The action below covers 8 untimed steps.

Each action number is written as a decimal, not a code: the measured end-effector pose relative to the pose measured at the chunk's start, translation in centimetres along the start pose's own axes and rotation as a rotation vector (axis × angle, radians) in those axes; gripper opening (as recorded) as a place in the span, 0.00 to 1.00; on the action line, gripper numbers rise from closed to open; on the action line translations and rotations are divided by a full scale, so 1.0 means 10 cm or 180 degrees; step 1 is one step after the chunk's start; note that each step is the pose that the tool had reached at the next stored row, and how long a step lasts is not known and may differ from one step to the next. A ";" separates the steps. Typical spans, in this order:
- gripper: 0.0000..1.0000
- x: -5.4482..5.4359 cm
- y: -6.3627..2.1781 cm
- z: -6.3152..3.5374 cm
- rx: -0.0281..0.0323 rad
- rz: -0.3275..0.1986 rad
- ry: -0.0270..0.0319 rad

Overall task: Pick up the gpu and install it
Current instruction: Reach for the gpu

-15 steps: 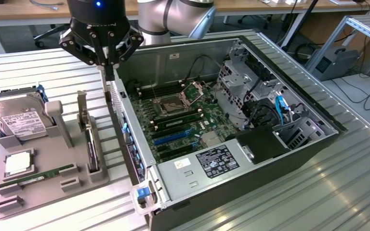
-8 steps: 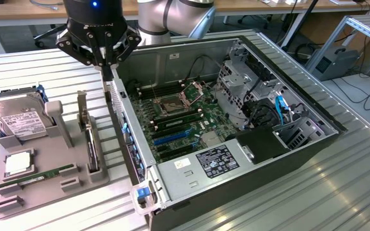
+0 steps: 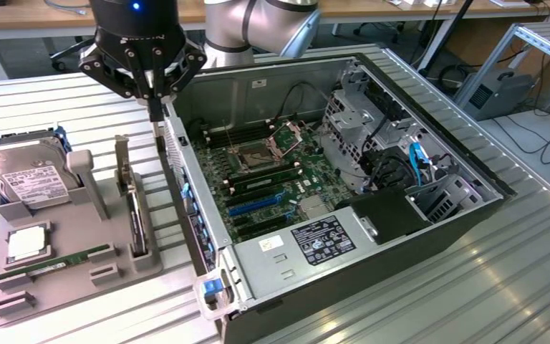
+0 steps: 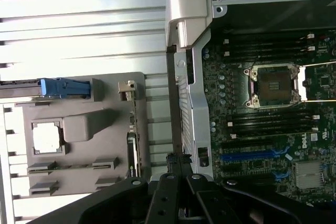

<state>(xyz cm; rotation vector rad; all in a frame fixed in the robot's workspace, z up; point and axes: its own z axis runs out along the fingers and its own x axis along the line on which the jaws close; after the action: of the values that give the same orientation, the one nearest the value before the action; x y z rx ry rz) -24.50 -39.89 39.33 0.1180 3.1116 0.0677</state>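
Observation:
The gpu [image 3: 134,211] stands on edge in a slot of the grey holder tray [image 3: 65,283], its silver end bracket [image 3: 122,154] sticking up. In the wrist view the gpu [image 4: 133,148] shows edge-on, with its bracket [image 4: 126,88] at one end. My gripper [image 3: 157,122] hangs shut with nothing in it, just to the exterior view's right of the bracket, over the gap between the tray and the computer case's wall. The wrist view has the gripper [image 4: 178,161] with its tips pressed together, beside the case's metal edge.
The open computer case [image 3: 466,172] lies on the slatted table, with its motherboard [image 3: 266,179], blue slot [image 3: 256,206] and CPU socket [image 4: 275,85] exposed. The tray also holds a hard drive [image 3: 29,180], a CPU chip [image 3: 29,245] and a RAM stick [image 3: 55,262].

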 end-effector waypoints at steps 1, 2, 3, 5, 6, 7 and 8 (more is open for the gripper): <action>0.11 0.00 0.000 0.000 0.0000 0.0000 0.0000; 0.11 0.01 -0.001 0.000 0.0000 0.0000 0.0000; 0.11 0.01 -0.001 0.000 0.0000 0.0000 0.0000; 0.11 0.02 -0.002 -0.001 0.0000 0.0000 0.0000; 0.11 0.03 -0.002 -0.001 0.0000 0.0000 0.0000; 0.11 0.03 -0.003 -0.001 0.0000 0.0000 0.0000; 0.11 0.04 -0.003 -0.002 0.0000 0.0000 0.0000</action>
<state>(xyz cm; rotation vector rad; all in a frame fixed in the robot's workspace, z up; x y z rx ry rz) -24.90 -39.89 39.33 0.1180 3.1117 0.0675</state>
